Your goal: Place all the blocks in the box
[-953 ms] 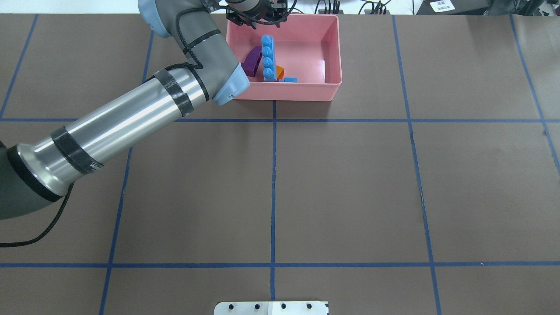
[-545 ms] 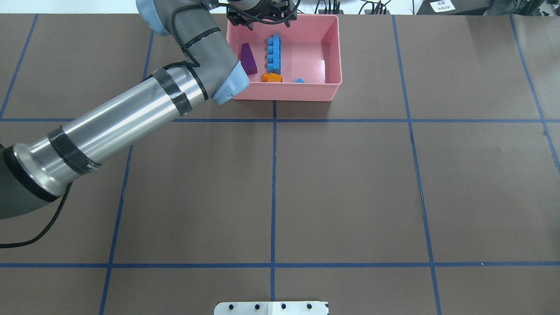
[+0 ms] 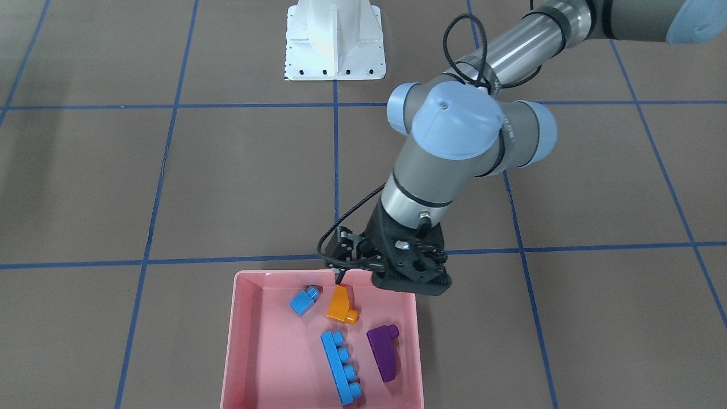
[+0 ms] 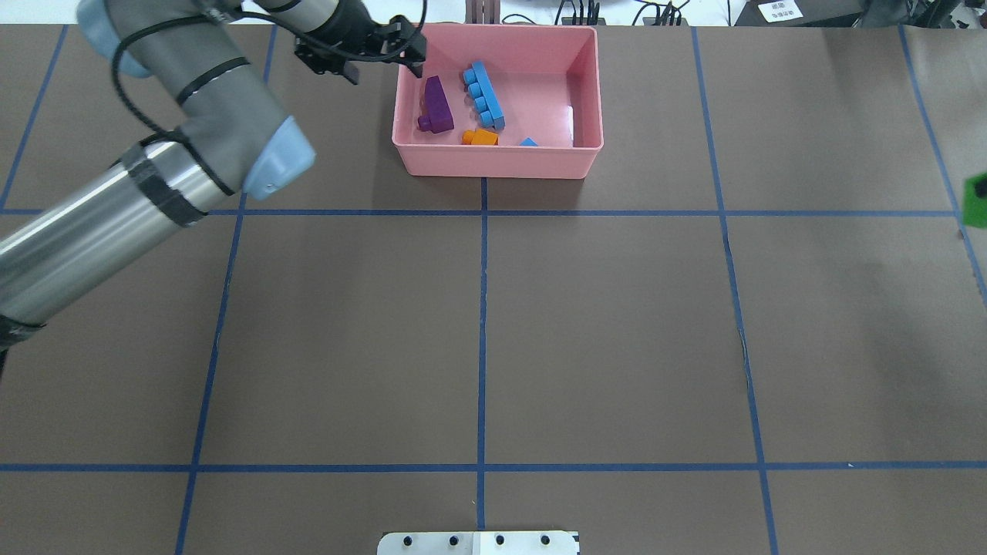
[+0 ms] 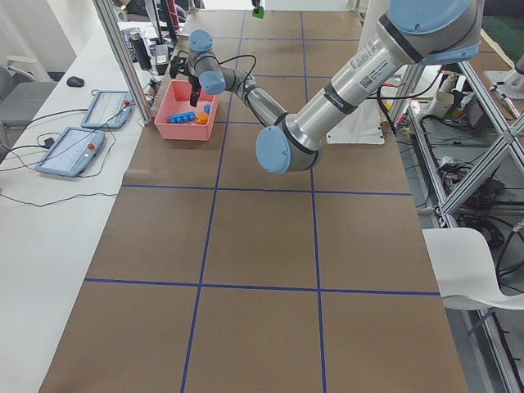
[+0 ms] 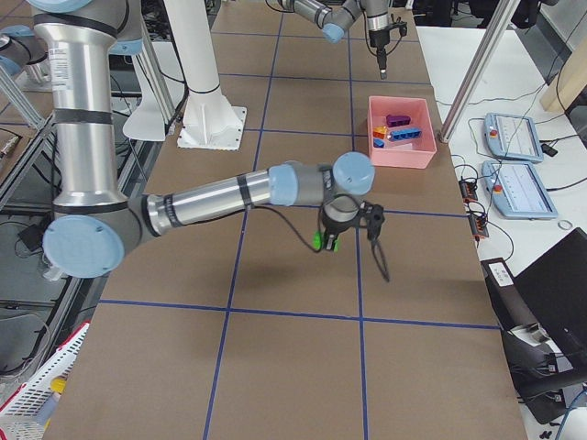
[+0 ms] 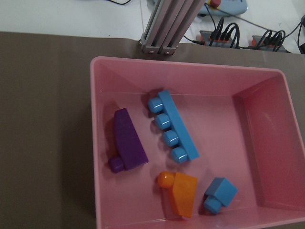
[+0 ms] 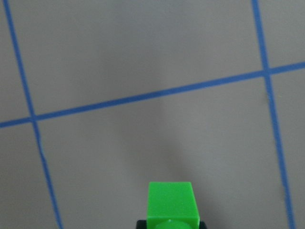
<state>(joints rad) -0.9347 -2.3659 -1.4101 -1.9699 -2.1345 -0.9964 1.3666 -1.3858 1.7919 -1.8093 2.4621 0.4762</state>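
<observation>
The pink box (image 4: 501, 163) stands at the table's far middle. In it lie the purple sloped block (image 4: 436, 104), the long blue bar (image 4: 484, 95), the orange block (image 4: 481, 137) and the small blue cube (image 4: 528, 142). The left wrist view shows all of them: purple (image 7: 128, 139), bar (image 7: 174, 126), orange (image 7: 181, 193), cube (image 7: 219, 194). My left gripper (image 4: 383, 65) is open and empty, above the box's left far corner. My right gripper (image 6: 330, 240) is shut on the green brick (image 8: 170, 202), above the table far to the right; the brick shows at the overhead view's right edge (image 4: 978, 199).
The white robot base (image 3: 334, 40) stands at the near edge. An aluminium post (image 7: 167, 28) rises right behind the box, with cables beyond it. Tablets (image 6: 514, 137) lie on the white bench past the table's far edge.
My left arm has swung left, from over the box to its left corner. The blue bar and purple block have settled flat in the box. The green brick has entered at the right edge.
</observation>
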